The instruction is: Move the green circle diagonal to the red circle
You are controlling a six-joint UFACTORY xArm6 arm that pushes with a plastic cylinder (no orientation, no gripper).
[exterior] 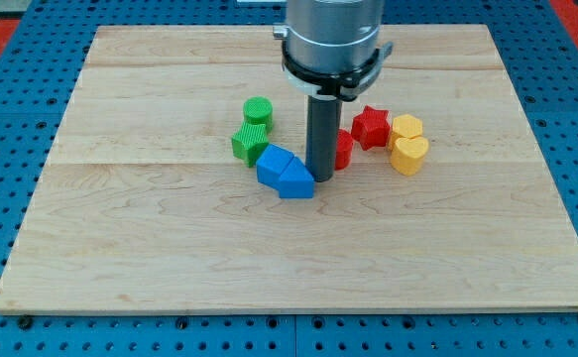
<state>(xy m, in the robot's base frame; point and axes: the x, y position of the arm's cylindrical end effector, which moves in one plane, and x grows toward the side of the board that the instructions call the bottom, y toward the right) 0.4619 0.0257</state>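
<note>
The green circle point(258, 110) is being observed left of centre on the counter point(120, 248), far-left of my tip point(321, 178). The red circle point(343, 149) is partly hidden behind the rod. No clasping end effector is fitted; nothing is being grasped.

A broad cylindrical arm housing of smooth silver-grey metal point(332, 25) fills the upper part of the robot's visible body. Its lower edge is ringed by a glossy black clamp collar point(334, 69) with a thin pale band and small lugs at either side. Below hangs a straight dark grey rod point(321, 134), ending in my tip point(321, 178).
</note>
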